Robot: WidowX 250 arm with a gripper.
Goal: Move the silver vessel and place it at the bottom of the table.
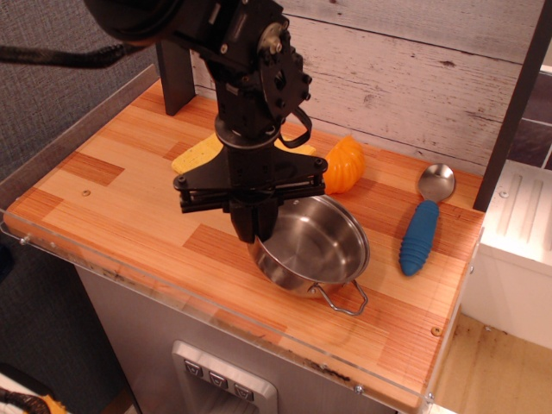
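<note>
The silver vessel (315,246) is a shiny round steel pot with a wire loop handle toward the front. It sits low on the wooden table (129,207), near the front edge, slightly tilted. My black gripper (256,226) comes down from above and is shut on the pot's left rim. An orange toy (345,164) stands just behind the pot, apart from it.
A yellow cloth (200,155) lies behind the arm, partly hidden. A blue-handled metal spoon (424,226) lies at the right. A dark post (175,73) stands at the back left. Clear acrylic edging (216,315) runs along the table's front. A white-plank wall is behind.
</note>
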